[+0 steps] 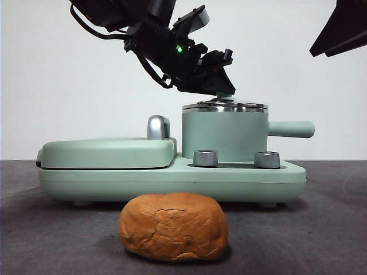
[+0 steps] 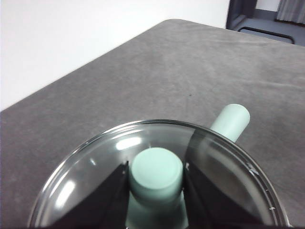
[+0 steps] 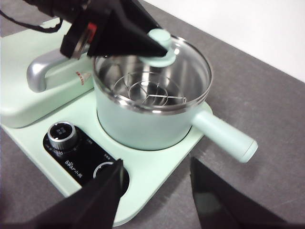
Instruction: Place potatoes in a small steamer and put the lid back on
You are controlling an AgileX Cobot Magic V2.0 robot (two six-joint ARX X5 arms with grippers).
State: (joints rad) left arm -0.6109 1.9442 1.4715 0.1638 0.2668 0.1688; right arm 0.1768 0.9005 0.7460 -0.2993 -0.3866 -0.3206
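One bread loaf [image 1: 173,226] is lying nearest the front camera on the dark grey surface [image 1: 321,229], just before the mint-green cooker base [image 1: 172,180], touching nothing else. On that base two steel dials [image 1: 206,158] are standing side by side, one flat griddle cover [image 1: 109,152] with a chrome handle [image 1: 158,127] is sitting beside them, and behind the dials one small steamer [image 1: 225,135] is standing with a wire rack [image 3: 150,90] inside. One glass lid [image 3: 178,62] is resting on its rim, and the left gripper [image 2: 156,179] is pinching the lid's mint knob between its fingers. The right gripper [image 3: 155,191] is hovering above the base's near edge, fingers spread and holding nothing.
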